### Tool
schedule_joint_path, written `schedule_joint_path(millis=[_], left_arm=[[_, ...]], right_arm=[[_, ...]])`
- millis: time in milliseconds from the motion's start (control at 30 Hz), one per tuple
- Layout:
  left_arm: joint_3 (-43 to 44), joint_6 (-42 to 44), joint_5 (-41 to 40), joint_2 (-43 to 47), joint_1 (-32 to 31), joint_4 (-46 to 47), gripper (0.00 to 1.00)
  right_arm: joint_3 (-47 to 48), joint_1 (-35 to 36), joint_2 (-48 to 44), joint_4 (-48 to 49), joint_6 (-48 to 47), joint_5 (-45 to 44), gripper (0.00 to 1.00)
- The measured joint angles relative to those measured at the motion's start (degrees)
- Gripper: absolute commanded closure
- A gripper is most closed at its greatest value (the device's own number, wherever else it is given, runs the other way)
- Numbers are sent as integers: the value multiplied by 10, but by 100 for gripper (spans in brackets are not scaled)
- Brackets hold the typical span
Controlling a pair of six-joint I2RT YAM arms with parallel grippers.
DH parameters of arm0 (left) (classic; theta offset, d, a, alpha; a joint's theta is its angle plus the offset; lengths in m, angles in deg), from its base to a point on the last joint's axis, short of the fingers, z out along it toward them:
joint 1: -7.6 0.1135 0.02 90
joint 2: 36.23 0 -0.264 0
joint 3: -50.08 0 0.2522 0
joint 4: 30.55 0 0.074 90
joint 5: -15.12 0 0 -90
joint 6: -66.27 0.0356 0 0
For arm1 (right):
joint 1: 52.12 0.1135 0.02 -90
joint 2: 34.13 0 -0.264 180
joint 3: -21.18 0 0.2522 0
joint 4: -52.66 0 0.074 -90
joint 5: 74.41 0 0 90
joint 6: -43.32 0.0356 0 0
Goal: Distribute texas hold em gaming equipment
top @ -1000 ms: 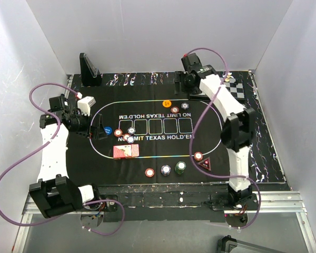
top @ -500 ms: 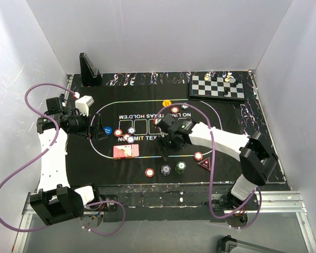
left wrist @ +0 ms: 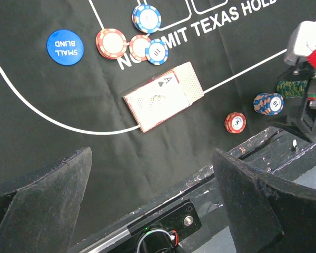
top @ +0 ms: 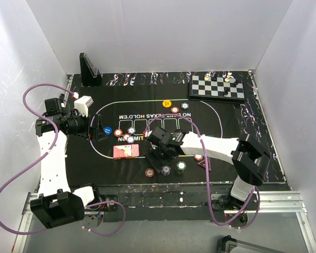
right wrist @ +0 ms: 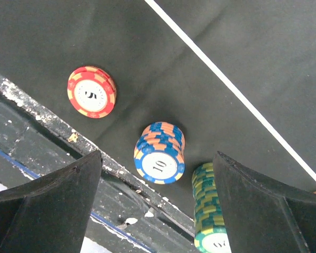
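Here the right gripper (right wrist: pixel 155 156), jaws spread wide and empty, hangs over a blue chip stack (right wrist: pixel 159 164) between a red stack (right wrist: pixel 91 91) and a green stack (right wrist: pixel 210 213). The left gripper (left wrist: pixel 151 153), likewise wide and empty, hovers just beside the cards (left wrist: pixel 163 96).

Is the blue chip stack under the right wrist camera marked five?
No, the blue chip stack reads 10; the red stack reads 5.

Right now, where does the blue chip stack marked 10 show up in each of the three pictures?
Top external: the blue chip stack sits at the near edge of the mat, about the middle.
Left wrist: the stack is at the right side, mid-height.
Right wrist: the stack is just below centre.
Shared landmark: the red chip stack on one side of it, the green chip stack on the other.
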Motion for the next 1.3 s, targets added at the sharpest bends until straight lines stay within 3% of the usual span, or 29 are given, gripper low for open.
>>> schedule_joint_path(millis=[333,667,1100,1300], left_arm=[[0,0,-5,3,0,-2,0],[0,0,-7,3,0,-2,0],[8,0,-10,3,0,-2,0],[8,0,-11,3,0,-2,0]], right_arm=[[-17,1,47,25,0,2,8],[-22,1,57,28,7,2,28],[-22,10,58,10,9,-14,32],[-22,25,58,-3,11,-26,45]])
